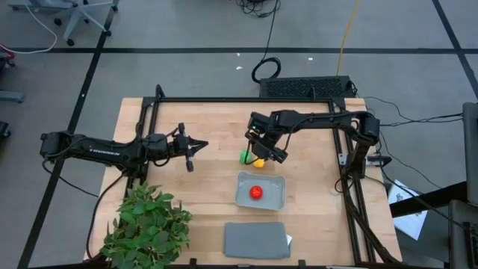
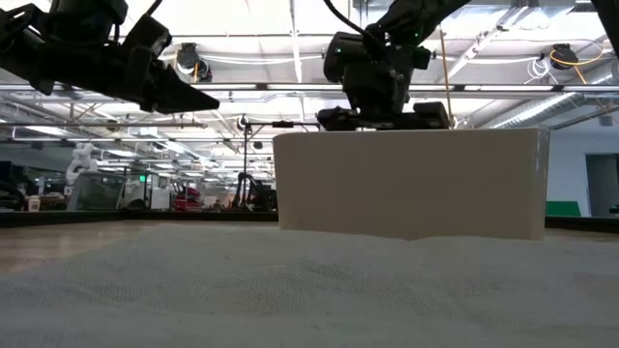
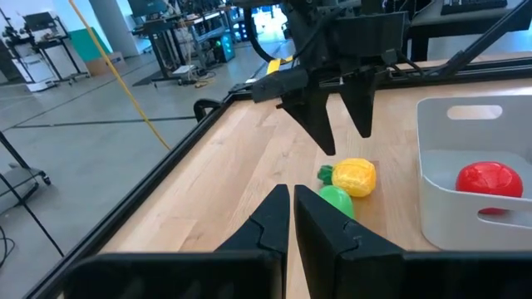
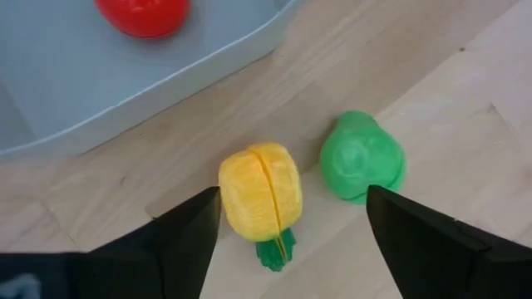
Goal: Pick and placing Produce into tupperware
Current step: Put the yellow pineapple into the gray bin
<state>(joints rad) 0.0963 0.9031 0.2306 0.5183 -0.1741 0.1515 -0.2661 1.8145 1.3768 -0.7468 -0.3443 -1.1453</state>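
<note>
A red round toy lies in the pale tupperware. Beyond its far side, a yellow toy with a green tip and a green round toy lie side by side on the wood. My right gripper hovers open above them, fingers slanting down, touching neither. My left gripper is shut and empty at mid-left, held above the table.
A flat grey cloth lies near the front edge. A leafy green plant stands at the front left corner. A black frame runs along the table's far and side edges. Bare wood lies between the arms.
</note>
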